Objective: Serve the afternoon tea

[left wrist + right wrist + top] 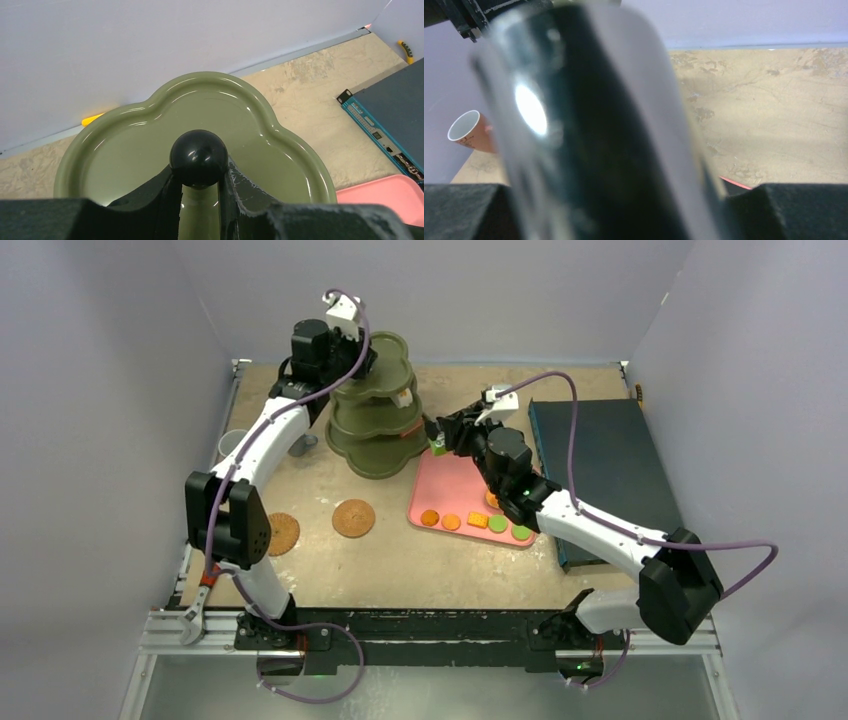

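We are showing the right gripper (458, 432) clamping a dark and green item (437, 448), just right of the olive stand (372, 435). The left gripper (200, 192) is gripping the stand's post beneath its black knob (198, 157).

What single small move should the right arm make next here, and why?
Probably ease the right gripper a little toward the olive stand, so that the dark and green item between its fingers comes over a tier. The item hangs just beside the stand, not yet over it, and the left gripper is clamped under the stand's black knob, apparently steadying it.
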